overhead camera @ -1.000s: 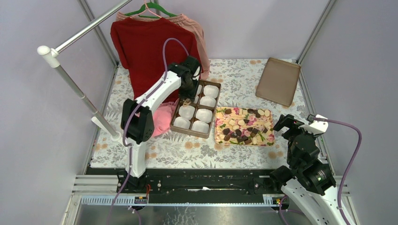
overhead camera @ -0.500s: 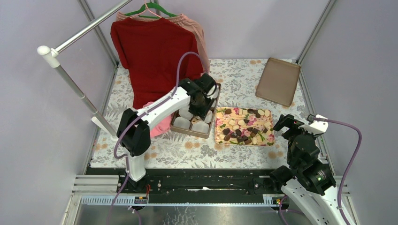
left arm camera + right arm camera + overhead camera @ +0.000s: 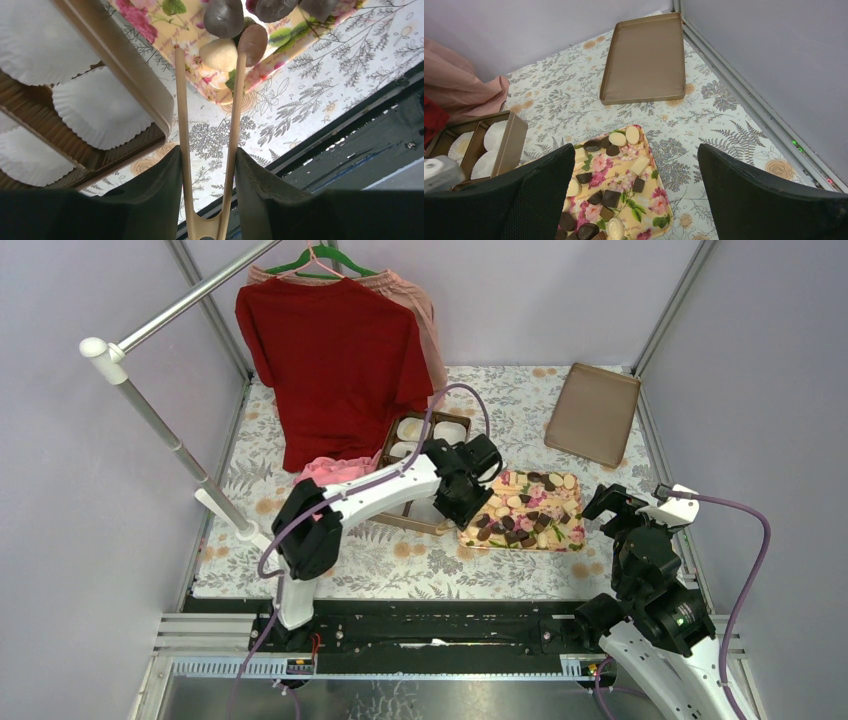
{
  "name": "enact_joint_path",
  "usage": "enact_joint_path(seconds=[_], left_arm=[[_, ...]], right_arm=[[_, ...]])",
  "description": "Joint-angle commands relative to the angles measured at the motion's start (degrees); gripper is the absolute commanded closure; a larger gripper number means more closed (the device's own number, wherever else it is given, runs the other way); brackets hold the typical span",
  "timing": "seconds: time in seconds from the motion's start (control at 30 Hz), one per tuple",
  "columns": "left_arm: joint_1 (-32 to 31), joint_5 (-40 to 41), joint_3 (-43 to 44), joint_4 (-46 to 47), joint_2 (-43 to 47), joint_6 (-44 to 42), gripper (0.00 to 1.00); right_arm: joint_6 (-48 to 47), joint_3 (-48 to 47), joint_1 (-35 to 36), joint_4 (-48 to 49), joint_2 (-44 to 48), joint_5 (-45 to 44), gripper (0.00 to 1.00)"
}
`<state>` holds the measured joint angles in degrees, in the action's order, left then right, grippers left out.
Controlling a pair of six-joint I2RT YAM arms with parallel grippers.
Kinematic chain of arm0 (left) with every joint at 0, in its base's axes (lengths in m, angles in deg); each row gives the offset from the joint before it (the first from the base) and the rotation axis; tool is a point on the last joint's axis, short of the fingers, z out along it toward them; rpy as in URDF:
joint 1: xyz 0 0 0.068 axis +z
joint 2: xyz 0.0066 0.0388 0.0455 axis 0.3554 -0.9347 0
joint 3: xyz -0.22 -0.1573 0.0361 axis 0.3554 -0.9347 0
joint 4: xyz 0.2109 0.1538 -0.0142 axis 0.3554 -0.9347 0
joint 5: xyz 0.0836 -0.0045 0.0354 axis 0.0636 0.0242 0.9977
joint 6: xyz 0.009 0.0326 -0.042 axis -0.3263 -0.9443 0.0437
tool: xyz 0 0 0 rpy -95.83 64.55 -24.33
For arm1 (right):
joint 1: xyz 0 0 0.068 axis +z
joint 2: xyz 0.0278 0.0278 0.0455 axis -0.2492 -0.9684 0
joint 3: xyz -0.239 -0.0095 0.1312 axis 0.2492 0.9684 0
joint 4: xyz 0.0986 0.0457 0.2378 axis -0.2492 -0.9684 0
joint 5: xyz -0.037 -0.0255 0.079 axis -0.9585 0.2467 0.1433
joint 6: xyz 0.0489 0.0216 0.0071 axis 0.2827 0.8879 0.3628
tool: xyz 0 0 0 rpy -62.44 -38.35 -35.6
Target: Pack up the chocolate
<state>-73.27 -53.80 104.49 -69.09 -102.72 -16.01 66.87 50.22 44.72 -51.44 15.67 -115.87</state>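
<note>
Chocolate pieces [image 3: 515, 520], dark brown and cream, lie scattered on a flower-patterned tray [image 3: 560, 537]. My left gripper [image 3: 470, 485] hangs over the tray's left end, shut on a pair of tan tongs [image 3: 182, 125]. In the left wrist view the tong tips are spread around a cream chocolate [image 3: 217, 55] at the tray's corner [image 3: 150, 20], with a brown piece [image 3: 252, 42] against the right tip. My right gripper [image 3: 625, 505] stands open and holds nothing just right of the tray; its wrist view shows dark and cream pieces [image 3: 610, 198] on the tray [image 3: 649, 200].
A brown box [image 3: 405, 440] with white paper cups [image 3: 100, 107] sits left of the tray. A flat brown lid [image 3: 592, 412] lies at the back right. Red and pink shirts [image 3: 335, 350] hang on a rail at the back left.
My left arm has swung right and nearer, from over the box of paper cups to the tray's left end, carrying the tongs. The right arm has not moved.
</note>
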Motion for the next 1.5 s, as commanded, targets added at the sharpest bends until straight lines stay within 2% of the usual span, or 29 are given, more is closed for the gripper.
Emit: enact_joint_path(seconds=[0.0,0.6,1.07,1.47], left_arm=[[-0.7,-1.0,2.8,2.2,-3.3,1.0,0.54],[-1.4,-2.1,7.3,2.2,-11.2,1.1,0.52],[-0.5,2.7,7.2,0.9,-12.3,2.0,0.54],[0.5,-1.8,6.5,0.5,-12.4,2.1,0.52]], right_arm=[[-0.5,-0.1,0.2,2.2,0.1,-1.1,0.0],[-0.5,-0.1,0.3,2.3,0.1,-1.3,0.0],[-0.6,0.0,0.3,2.2,0.6,-1.4,0.0],[-0.4,-0.1,0.3,2.2,0.5,-1.4,0.0]])
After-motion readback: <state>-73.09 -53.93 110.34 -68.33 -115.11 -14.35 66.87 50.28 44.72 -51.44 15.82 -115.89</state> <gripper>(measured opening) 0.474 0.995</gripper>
